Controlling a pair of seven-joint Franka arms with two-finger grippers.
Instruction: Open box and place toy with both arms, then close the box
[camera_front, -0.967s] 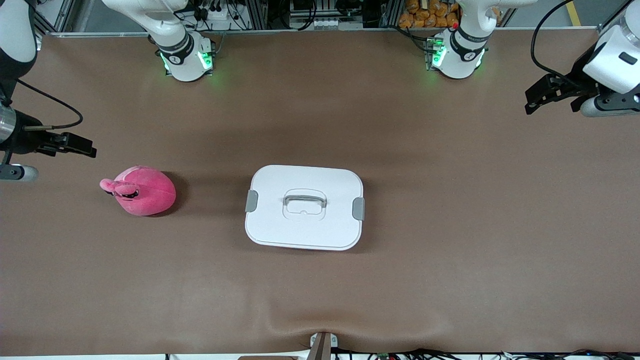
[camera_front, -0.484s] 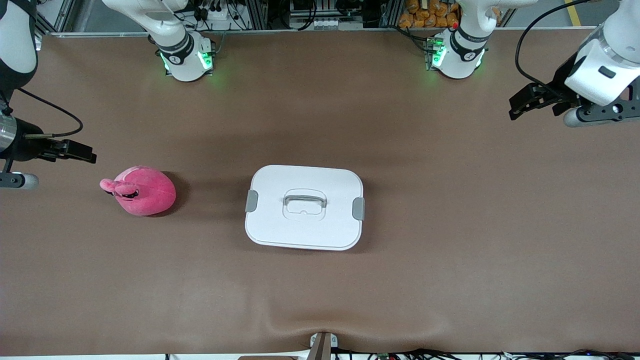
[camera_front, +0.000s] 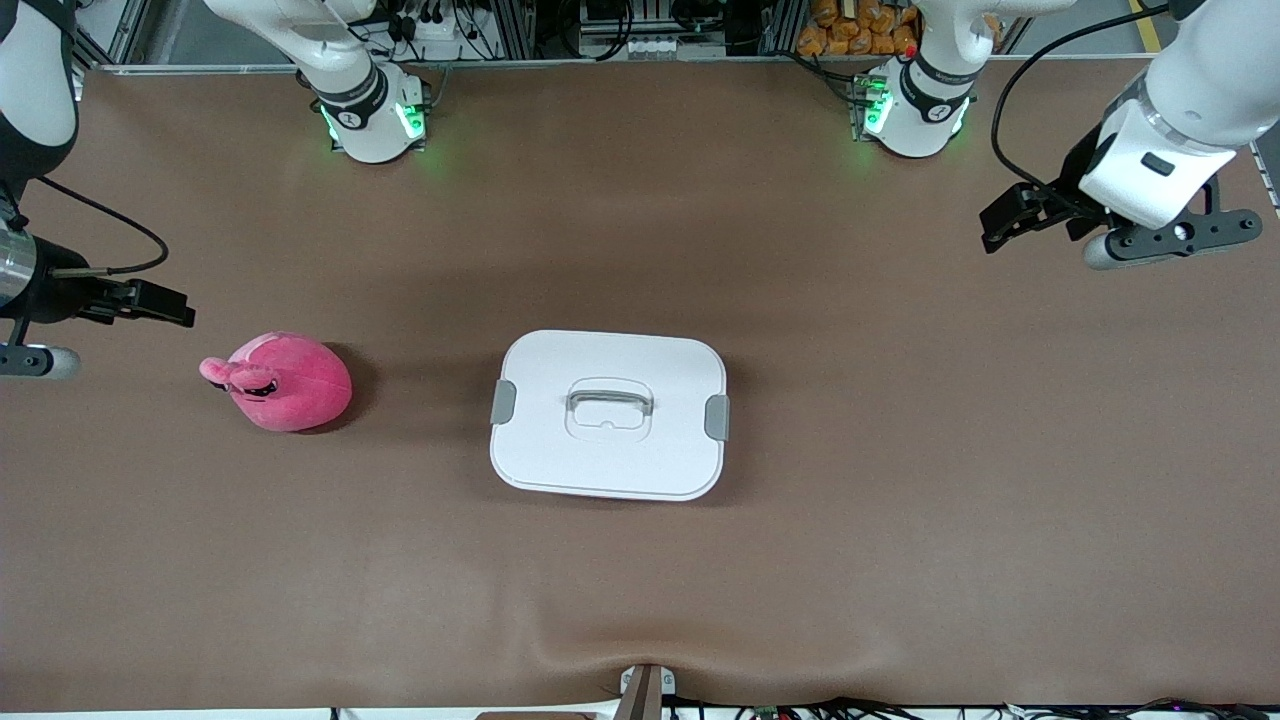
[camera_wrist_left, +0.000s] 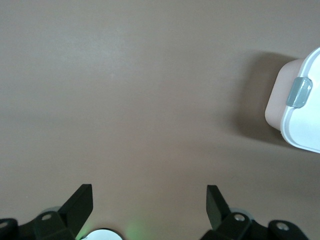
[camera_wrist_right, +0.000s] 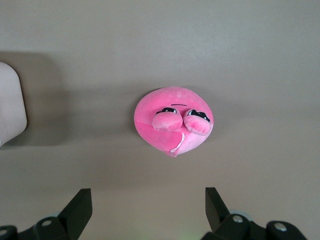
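Observation:
The box (camera_front: 607, 415) stands shut at the table's middle, white lid on, with a recessed handle (camera_front: 609, 404) and two grey side clips (camera_front: 716, 417). One end of it shows in the left wrist view (camera_wrist_left: 300, 107). The bright pink toy (camera_front: 285, 381) lies on the table toward the right arm's end, and shows in the right wrist view (camera_wrist_right: 173, 120). My left gripper (camera_front: 992, 232) is open and empty, up in the air over bare table at the left arm's end (camera_wrist_left: 149, 196). My right gripper (camera_front: 180, 308) is open and empty, in the air beside the toy (camera_wrist_right: 148, 199).
The brown table mat (camera_front: 640, 580) lies bare around the box and toy. The arm bases (camera_front: 372, 115) with green lights stand along the table's edge farthest from the front camera. A small bracket (camera_front: 645, 685) sits at the nearest edge.
My left gripper has moved in from the table's end toward the box and a little nearer the front camera. My right gripper has barely moved.

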